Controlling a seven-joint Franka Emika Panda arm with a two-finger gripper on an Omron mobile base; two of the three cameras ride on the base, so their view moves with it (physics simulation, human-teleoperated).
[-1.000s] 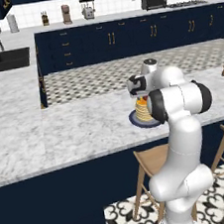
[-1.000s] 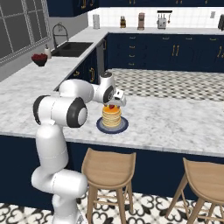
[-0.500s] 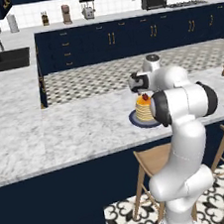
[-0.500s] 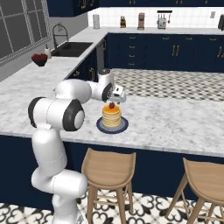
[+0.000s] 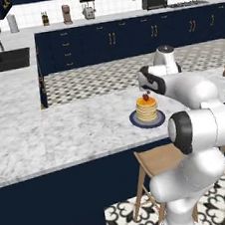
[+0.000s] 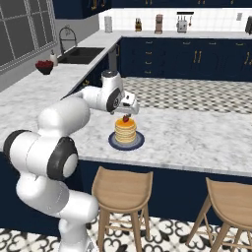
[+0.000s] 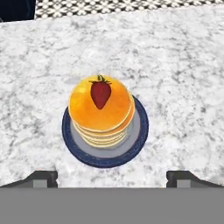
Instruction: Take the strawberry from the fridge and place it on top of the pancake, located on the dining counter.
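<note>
Small red heart-shaped strawberry (image 7: 100, 94) seated on glossy golden top of round stacked pancake (image 7: 101, 116), carried on dark blue round plate (image 7: 139, 139). Plate set on veined white-grey marble dining counter (image 7: 183, 74). Gripper (image 7: 112, 177) held above, fingertips spread wide, nothing pinched.

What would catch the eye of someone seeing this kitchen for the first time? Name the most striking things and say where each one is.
First, the red strawberry lying on top of the golden pancake, which sits on a dark blue plate on the marble dining counter. Next, the big white robot arm reaching over the counter, its gripper open just above the stack. Wooden stools stand below the counter's near edge.
</note>
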